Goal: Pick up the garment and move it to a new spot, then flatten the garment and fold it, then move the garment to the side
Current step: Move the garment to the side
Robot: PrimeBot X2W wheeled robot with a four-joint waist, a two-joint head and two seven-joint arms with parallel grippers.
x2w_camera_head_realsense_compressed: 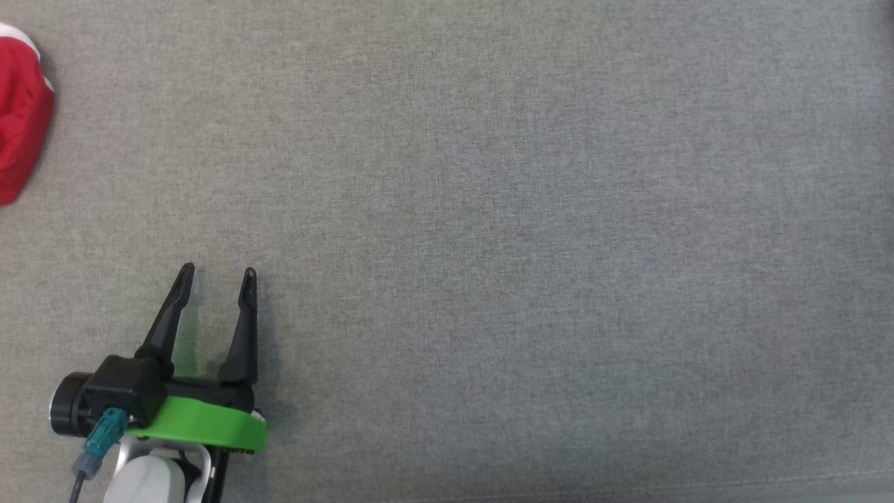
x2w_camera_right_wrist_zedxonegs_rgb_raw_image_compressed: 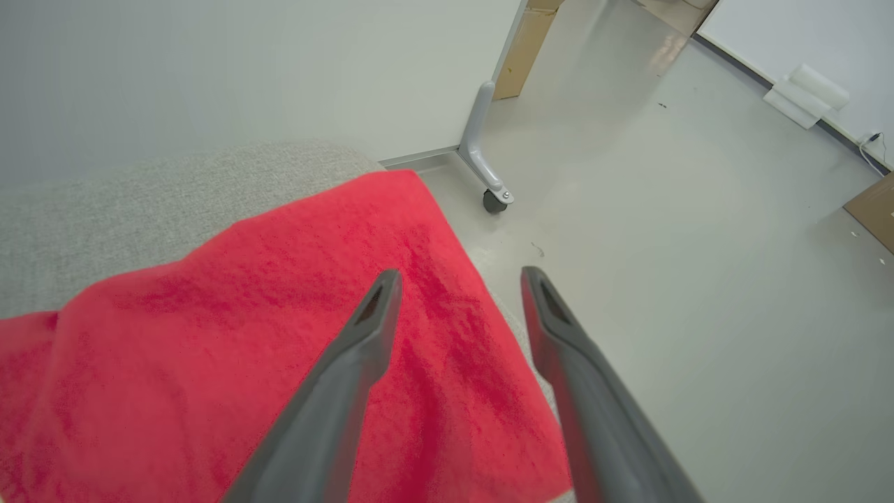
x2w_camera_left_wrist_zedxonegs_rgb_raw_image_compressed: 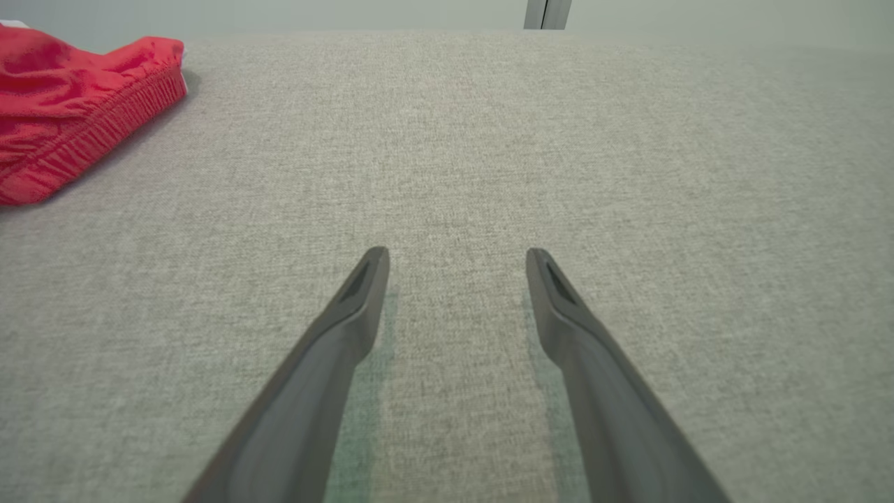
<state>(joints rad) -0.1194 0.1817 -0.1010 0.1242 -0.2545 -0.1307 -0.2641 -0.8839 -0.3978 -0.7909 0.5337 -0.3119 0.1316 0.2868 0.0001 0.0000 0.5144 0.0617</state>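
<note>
Left gripper [x2w_camera_head_realsense_compressed: 218,270] sits fully open and empty over the grey fabric surface [x2w_camera_head_realsense_compressed: 489,209], the red garment [x2w_camera_head_realsense_compressed: 21,119] lies well apart at that surface's left edge, and the right gripper [x2w_camera_right_wrist_zedxonegs_rgb_raw_image_compressed: 461,272] (fingers parted, holding nothing) hangs above another red garment at the right edge.

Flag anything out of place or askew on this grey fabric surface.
One red fabric garment sits at the very edge of the grey fabric surface, its corner reaching the drop to the floor. In the left wrist view the other looks bunched rather than flat. Nothing else stands out.
</note>
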